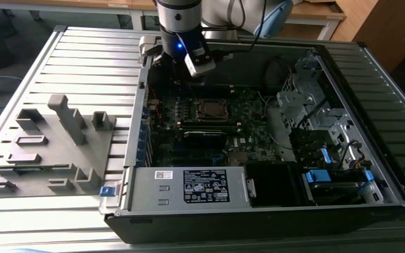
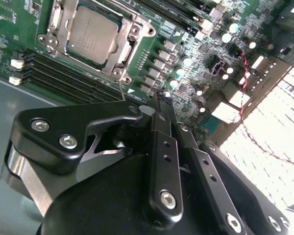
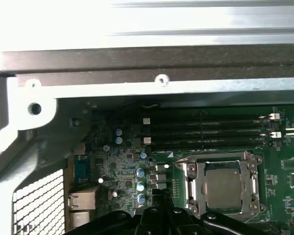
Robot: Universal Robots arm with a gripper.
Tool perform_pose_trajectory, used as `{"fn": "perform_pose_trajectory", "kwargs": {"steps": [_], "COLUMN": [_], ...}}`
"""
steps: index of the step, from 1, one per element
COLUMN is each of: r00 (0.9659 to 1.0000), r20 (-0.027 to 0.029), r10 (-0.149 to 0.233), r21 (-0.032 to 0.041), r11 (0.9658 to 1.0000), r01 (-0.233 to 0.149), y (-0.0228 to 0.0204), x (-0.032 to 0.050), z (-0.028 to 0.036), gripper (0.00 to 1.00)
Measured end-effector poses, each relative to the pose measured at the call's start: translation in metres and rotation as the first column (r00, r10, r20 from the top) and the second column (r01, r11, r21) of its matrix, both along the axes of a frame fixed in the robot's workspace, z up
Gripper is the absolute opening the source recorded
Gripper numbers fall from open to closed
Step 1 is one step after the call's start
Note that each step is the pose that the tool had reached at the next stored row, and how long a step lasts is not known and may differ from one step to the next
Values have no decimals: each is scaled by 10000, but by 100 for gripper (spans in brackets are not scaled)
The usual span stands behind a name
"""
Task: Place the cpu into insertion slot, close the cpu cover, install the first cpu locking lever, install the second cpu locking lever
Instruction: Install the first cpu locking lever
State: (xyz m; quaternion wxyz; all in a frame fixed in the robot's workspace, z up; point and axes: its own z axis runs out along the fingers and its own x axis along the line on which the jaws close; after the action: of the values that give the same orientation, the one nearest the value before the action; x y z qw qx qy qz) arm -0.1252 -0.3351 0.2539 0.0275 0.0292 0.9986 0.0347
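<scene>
The cpu (image 2: 90, 33) lies flat in the insertion slot (image 1: 210, 109), with the cpu cover (image 2: 62, 27) folded down around its edges so that its dull metal top shows through the cut-out. Both wrist views show this close up. The exterior view instead takes in the whole open computer case (image 1: 371, 105) on the slatted table (image 1: 83, 58), with a grey fixture tray (image 1: 48, 147) at the exterior view's left and the labelled power supply box (image 1: 202, 184) at the case's near end. In the second wrist view the gripper (image 2: 159, 100) has its black fingers (image 2: 161, 147) drawn together, with nothing between them. It hangs over the green motherboard (image 2: 196, 44), just beside the slot and apart from the cpu. A thin metal rod (image 2: 121, 90) rises from the slot's corner toward the gripper; whether they touch I cannot tell.
</scene>
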Motion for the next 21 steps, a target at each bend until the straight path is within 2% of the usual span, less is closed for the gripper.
{"fn": "perform_pose_trajectory", "kwargs": {"steps": [2,6,10,13,16,21], "r00": [10000,10000,10000,10000,10000,10000], "r20": [-1,0,0,1,0,0], "r10": [0,0,0,-1,0,0], "r21": [11,116,124,182,199,204], "r11": [10000,9999,9999,9998,9998,9998], "r01": [0,0,0,1,0,0], "y": [3,5,5,10,36,113], "x": [-8,-15,-15,-18,-24,-30], "z": [0,0,0,-2,-5,-16], "gripper": [11,11,11,11,11,11]}}
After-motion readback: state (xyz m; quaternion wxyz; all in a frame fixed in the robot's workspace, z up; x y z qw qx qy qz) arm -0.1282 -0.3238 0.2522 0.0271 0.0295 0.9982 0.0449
